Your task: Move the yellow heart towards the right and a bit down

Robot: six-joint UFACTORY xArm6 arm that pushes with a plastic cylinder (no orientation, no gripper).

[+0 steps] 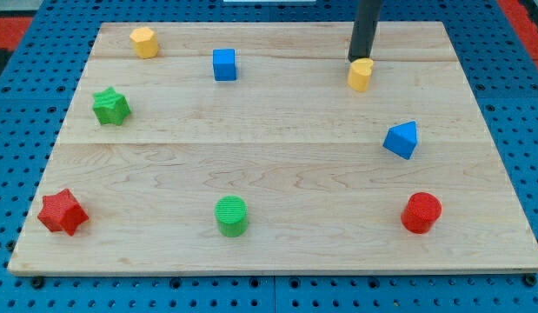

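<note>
The yellow heart [361,75] lies on the wooden board [277,165] near the view's top right. My tip [359,60] stands right at the heart's upper edge, touching or nearly touching it from the view's top. The dark rod rises from there out of the top of the view.
A yellow hexagon [144,42] lies at top left, a blue cube [224,64] right of it. A green star [111,106] and a red star [61,212] lie on the left. A green cylinder [232,216], a red cylinder [421,213] and a blue triangular block [401,139] lie lower.
</note>
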